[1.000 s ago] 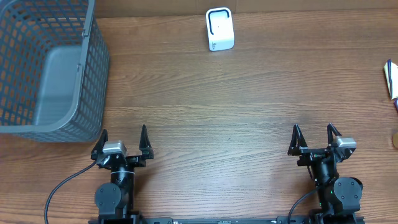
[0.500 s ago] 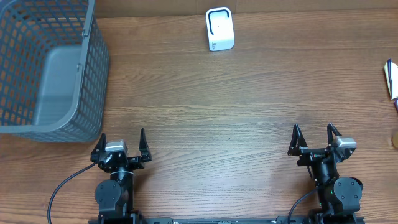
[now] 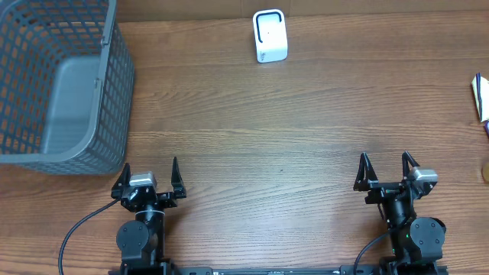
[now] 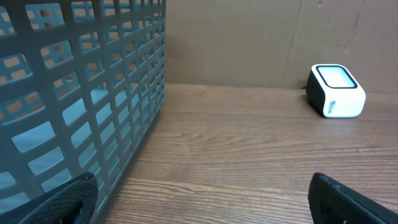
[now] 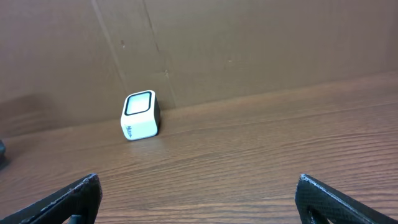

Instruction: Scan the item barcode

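Observation:
The white barcode scanner [image 3: 270, 36] with a dark-rimmed window stands at the far middle of the wooden table; it also shows in the left wrist view [image 4: 336, 91] and the right wrist view [image 5: 140, 115]. At the right edge of the overhead view lies a blue and white item [image 3: 479, 98], mostly cut off by the frame; no barcode shows. My left gripper [image 3: 150, 164] [image 4: 202, 194] and right gripper [image 3: 385, 158] [image 5: 198, 186] both hover above the table near the front edge, open, with bare wood between their fingers.
A large grey mesh basket [image 3: 114, 84] fills the far left corner, and its wall [image 4: 81, 93] rises close to my left gripper. A small brownish thing [image 3: 486, 171] pokes in at the right edge. A brown wall stands behind the scanner.
My left gripper has shifted slightly toward the front edge. The right arm, the scanner and the basket have not moved.

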